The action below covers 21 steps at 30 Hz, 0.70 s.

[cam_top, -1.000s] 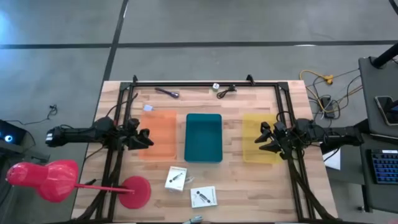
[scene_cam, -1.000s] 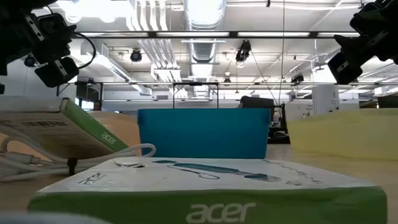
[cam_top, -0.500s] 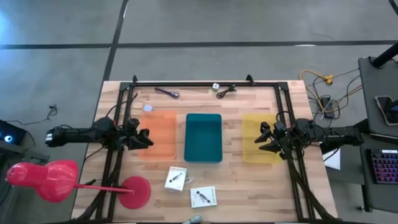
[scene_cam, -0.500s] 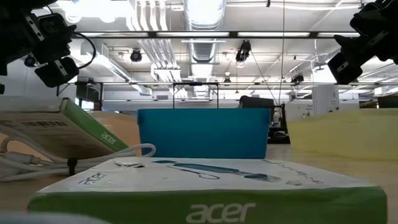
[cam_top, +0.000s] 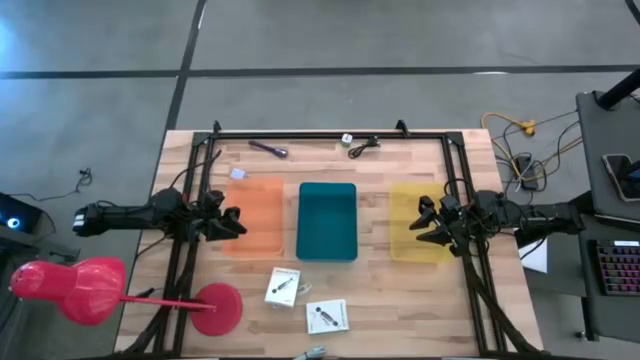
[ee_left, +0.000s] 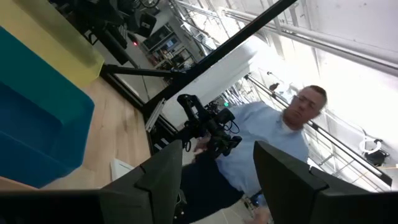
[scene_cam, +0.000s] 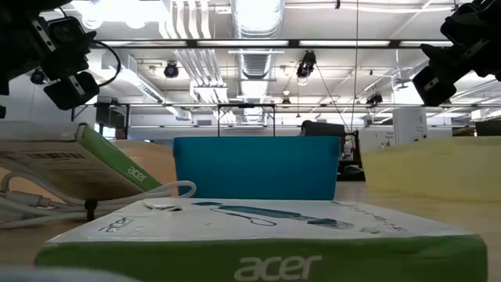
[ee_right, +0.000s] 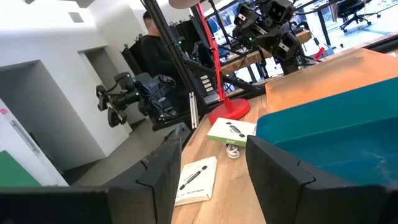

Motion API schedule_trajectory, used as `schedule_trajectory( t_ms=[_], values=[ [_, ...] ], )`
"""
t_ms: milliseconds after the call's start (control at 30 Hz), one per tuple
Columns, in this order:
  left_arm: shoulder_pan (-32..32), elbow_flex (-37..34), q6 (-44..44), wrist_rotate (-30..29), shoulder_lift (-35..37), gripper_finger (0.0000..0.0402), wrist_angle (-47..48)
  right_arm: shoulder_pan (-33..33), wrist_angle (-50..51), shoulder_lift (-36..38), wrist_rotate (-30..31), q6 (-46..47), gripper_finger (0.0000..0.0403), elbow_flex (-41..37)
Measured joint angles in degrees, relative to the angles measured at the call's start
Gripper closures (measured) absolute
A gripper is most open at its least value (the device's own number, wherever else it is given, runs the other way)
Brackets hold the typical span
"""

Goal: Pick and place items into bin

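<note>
Three bins stand in a row at mid-table: orange (cam_top: 252,217), teal (cam_top: 327,221) and yellow (cam_top: 420,222). Near the far edge lie a thin purple stick tool (cam_top: 268,149), a black wiry piece (cam_top: 362,148) and a tiny white cube (cam_top: 346,138). Two flat white packets (cam_top: 283,287) (cam_top: 326,316) lie near the front edge. My left gripper (cam_top: 238,222) hangs open above the orange bin's left side, nothing between its fingers (ee_left: 165,180). My right gripper (cam_top: 418,225) hangs open over the yellow bin, also with nothing between its fingers (ee_right: 273,165).
A pink-red lamp-like stand (cam_top: 215,308) sits at the near left corner, its head past the table edge. Black frame rails (cam_top: 330,133) run along the far edge and both sides. A small white piece (cam_top: 238,173) lies by the orange bin. A person (ee_left: 292,143) stands beyond the table.
</note>
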<state>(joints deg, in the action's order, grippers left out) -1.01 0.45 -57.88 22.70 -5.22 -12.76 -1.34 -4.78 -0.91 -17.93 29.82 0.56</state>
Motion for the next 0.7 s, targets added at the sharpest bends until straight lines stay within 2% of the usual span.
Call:
schedule_trajectory(
  t_ms=[67, 133, 233, 333, 367, 400, 467, 567, 633, 700],
  values=[
    [0.01, 0.02, 0.01, 0.0, 0.0, 0.0219, 0.01, -0.02, -0.14, 0.0, 0.64, 0.92, 0.0236, 0.0],
    [0.02, 0.02, -0.01, 0.0, -0.02, 0.0219, -0.02, -0.02, -1.38, -0.09, 6.88, 4.97, 0.0236, -0.02],
    [0.01, -0.01, -0.01, 0.02, 0.0, 0.0219, 0.01, -0.04, -3.2, 0.05, 19.59, 7.72, 0.0236, -0.02],
    [0.02, 0.02, 0.0, 0.02, 0.01, 0.0219, 0.01, 0.0, -7.02, -1.26, 39.34, 12.33, 0.0236, -0.02],
    [0.02, 0.02, -0.32, 0.24, 0.01, 0.0219, -0.01, 0.04, -7.73, -2.75, 43.95, 14.62, 0.0236, -0.02],
    [-0.02, 0.02, -1.13, 1.71, 0.01, 0.0219, -0.01, 0.04, -8.63, -4.64, 46.11, 16.62, 0.0236, -0.02],
    [-0.2, 0.02, -1.75, 9.14, 0.01, 0.0219, -0.36, 0.0, -11.09, -9.78, 44.87, 20.14, 0.0236, -0.04],
    [-0.12, 0.02, -1.73, 19.54, -0.1, 0.0219, -0.72, -0.03, -19.68, -19.19, 38.61, 27.43, 0.0236, -0.04],
    [-0.14, 0.02, -1.8, 21.85, -0.26, 0.0219, -0.68, -0.04, -29.35, -25.94, 37.16, 29.92, 0.0236, 0.29],
    [-0.13, 0.02, -0.71, 21.92, -0.28, 0.0219, -0.87, -0.02, -34.88, -32.68, 37.36, 29.41, 0.0236, 2.48]
  ],
)
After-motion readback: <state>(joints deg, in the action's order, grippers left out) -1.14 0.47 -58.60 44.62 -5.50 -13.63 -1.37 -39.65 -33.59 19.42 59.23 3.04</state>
